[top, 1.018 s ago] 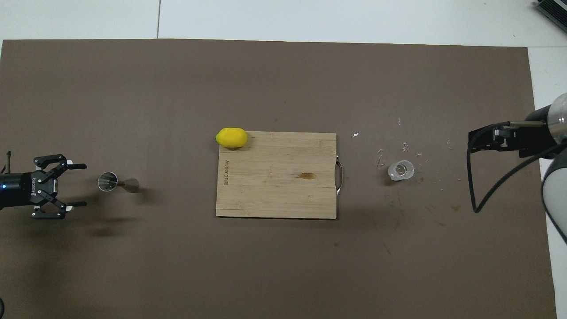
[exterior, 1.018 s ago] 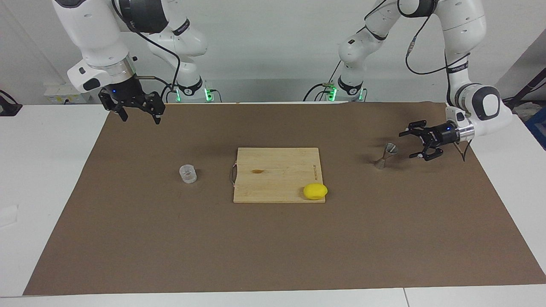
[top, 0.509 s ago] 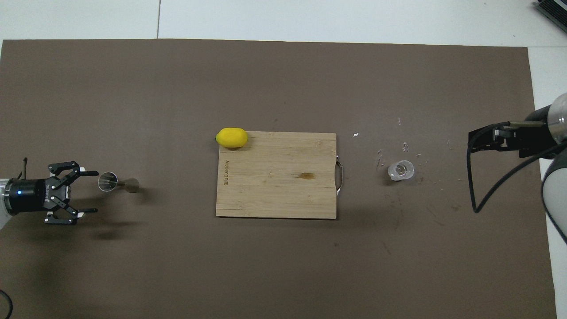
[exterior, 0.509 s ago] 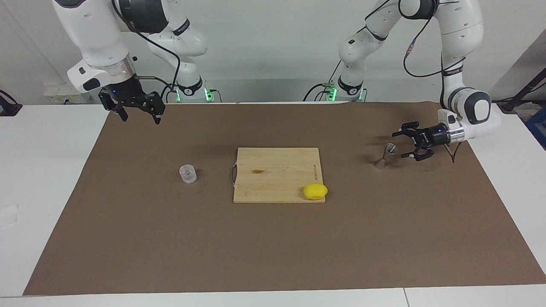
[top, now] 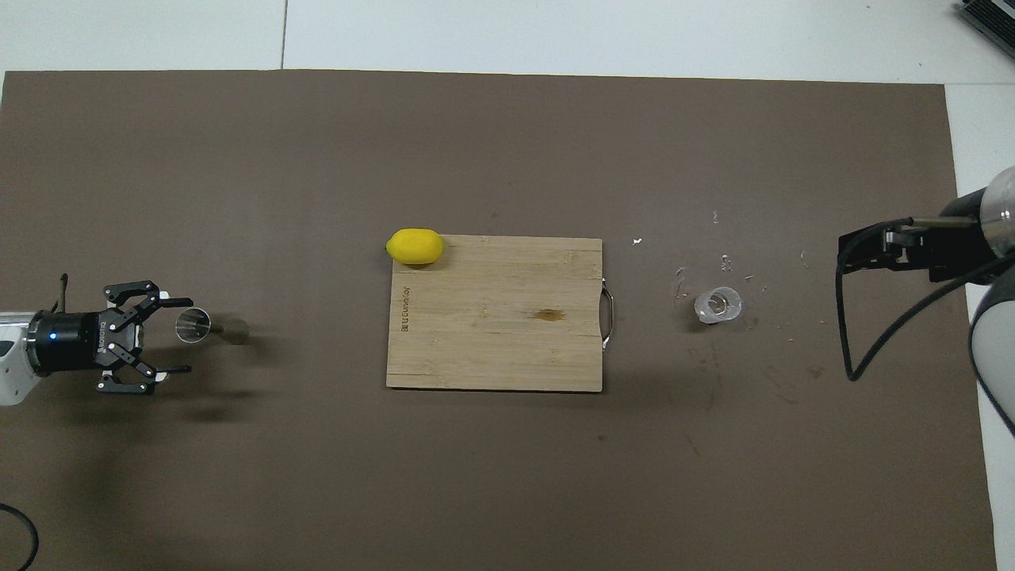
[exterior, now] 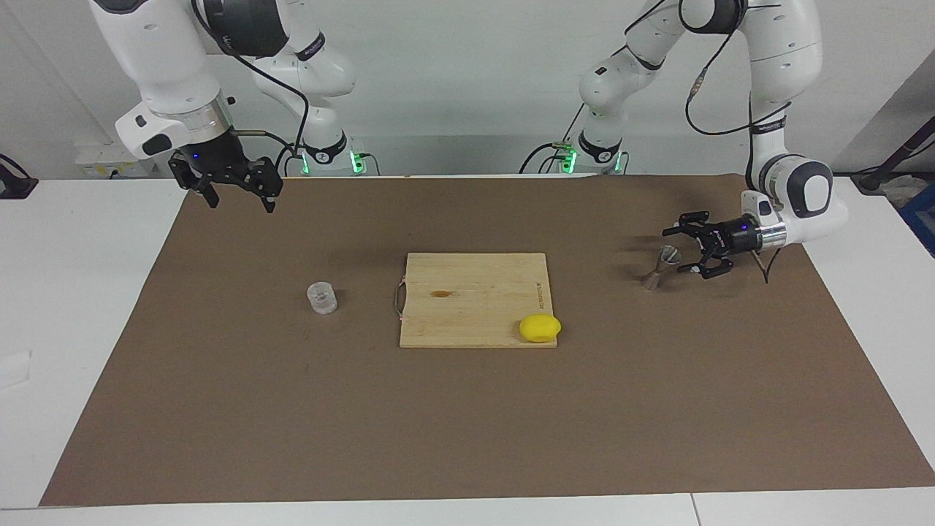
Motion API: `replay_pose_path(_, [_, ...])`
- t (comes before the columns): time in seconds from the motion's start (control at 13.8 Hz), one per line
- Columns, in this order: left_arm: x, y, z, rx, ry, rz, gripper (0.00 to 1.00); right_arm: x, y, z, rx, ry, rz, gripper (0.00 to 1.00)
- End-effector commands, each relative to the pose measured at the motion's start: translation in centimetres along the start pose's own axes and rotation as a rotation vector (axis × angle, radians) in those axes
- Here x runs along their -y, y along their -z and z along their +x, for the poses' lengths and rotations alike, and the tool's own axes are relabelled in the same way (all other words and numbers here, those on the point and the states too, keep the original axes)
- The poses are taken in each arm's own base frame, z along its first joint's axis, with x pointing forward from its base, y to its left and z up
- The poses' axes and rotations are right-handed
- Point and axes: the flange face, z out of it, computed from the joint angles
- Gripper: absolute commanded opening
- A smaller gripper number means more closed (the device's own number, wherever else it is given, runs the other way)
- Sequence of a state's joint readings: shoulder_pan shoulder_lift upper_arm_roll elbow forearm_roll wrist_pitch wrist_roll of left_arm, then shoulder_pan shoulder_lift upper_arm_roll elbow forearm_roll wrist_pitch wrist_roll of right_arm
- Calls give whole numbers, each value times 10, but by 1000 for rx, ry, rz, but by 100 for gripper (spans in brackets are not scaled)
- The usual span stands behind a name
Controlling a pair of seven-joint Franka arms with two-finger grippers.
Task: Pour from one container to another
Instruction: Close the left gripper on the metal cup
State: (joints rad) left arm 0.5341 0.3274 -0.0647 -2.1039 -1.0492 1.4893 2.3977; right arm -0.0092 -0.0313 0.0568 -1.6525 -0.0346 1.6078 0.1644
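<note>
On the brown-covered counter [exterior: 219,409] sits a pale wooden cutting board [exterior: 475,292]. The left tool [exterior: 678,250], jaws spread wide and empty, is level beside the small silvery metal hourglass jigger [exterior: 659,266]: the grasp is in hand, closing on its waist next. The right tool [exterior: 237,196] waits open, high above the short clear cup [exterior: 321,298], which stands toward the right arm's end

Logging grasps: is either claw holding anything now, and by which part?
Nothing is held. The open left claw flanks the silvery hourglass-shaped metal jigger without gripping it; the open right claw waits.
</note>
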Motion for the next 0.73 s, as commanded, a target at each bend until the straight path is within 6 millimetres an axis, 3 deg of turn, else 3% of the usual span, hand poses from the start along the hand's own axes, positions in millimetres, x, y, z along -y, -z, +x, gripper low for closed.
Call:
replay_pose_path(0.0, [-1,-8,4,-13,-19,13,100,-3,2,-3,5,-17,-12,100])
replay_pose_path(0.22, [2,-18,8,-17,-25,-1,100,-3,2,-3,5,-17,-12,100])
replay_pose_path(0.65, [3,-18,8,-12,-25,2,100,-3,2,-3,5,-17,-12,100])
